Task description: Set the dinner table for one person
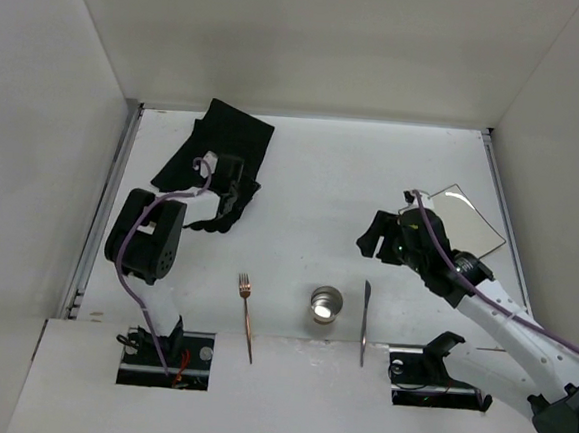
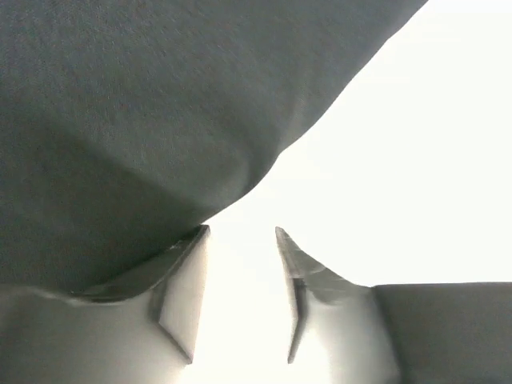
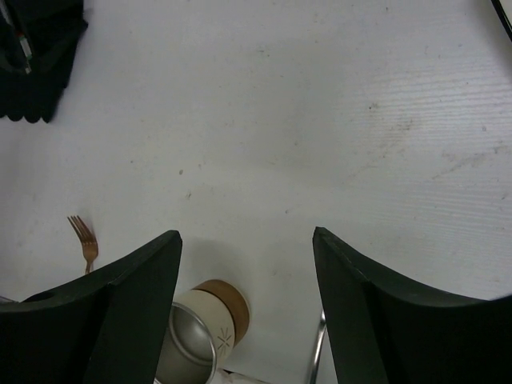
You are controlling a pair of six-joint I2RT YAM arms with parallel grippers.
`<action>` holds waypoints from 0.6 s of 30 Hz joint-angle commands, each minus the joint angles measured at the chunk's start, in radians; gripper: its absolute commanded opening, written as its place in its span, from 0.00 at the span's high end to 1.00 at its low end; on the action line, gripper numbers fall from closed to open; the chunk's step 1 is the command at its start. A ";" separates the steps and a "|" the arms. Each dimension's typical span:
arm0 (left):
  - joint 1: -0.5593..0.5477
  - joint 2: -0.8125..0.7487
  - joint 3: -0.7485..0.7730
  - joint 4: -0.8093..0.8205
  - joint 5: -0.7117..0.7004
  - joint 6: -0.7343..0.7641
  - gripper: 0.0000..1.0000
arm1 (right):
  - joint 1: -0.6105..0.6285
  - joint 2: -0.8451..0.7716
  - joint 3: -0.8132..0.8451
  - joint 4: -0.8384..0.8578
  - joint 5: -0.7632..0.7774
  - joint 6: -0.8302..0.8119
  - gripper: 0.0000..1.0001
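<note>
Top external: cup [image 1: 326, 304] standing between fork [image 1: 247, 322] and knife [image 1: 363, 323], bare metal showing inside. Right gripper [image 3: 244, 236] gaping wide, holding nothing; left gripper [image 2: 240, 232] sitting half-spread at placemat [image 2: 120, 120] edge.

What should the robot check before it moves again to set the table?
1. Left gripper open: ok, its fingers are apart with nothing between them.
2. Right gripper open and empty: ok.
3. Placemat flat at the near middle: not ok, it lies rumpled at the far left.
4. Plate on the placemat: not ok, it sits on the bare table at the right.
5. Fork, cup and knife easy to reach: ok, they lie apart near the front edge.
</note>
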 commanded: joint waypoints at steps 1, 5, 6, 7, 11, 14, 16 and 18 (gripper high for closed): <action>0.033 -0.129 -0.035 -0.064 -0.006 -0.006 0.59 | 0.002 -0.032 0.020 0.045 -0.008 -0.011 0.26; 0.085 -0.258 -0.041 -0.118 -0.034 0.073 0.54 | 0.002 -0.053 0.002 0.045 -0.011 -0.007 0.25; 0.105 -0.290 -0.038 -0.139 -0.049 0.099 0.54 | 0.002 -0.056 -0.001 0.045 -0.011 -0.004 0.25; 0.131 -0.317 -0.035 -0.153 -0.063 0.127 0.53 | 0.002 -0.058 -0.004 0.045 -0.011 -0.001 0.25; 0.275 -0.338 -0.024 -0.170 -0.066 0.201 0.51 | 0.011 -0.049 -0.008 0.053 -0.018 0.002 0.44; 0.381 -0.278 0.000 -0.202 -0.049 0.235 0.49 | 0.016 -0.027 0.002 0.061 -0.038 0.002 0.61; 0.429 -0.241 0.016 -0.216 -0.023 0.271 0.47 | 0.021 -0.024 0.005 0.067 -0.038 0.002 0.60; 0.459 -0.223 0.017 -0.205 -0.005 0.310 0.46 | 0.025 -0.032 -0.001 0.079 -0.034 0.002 0.56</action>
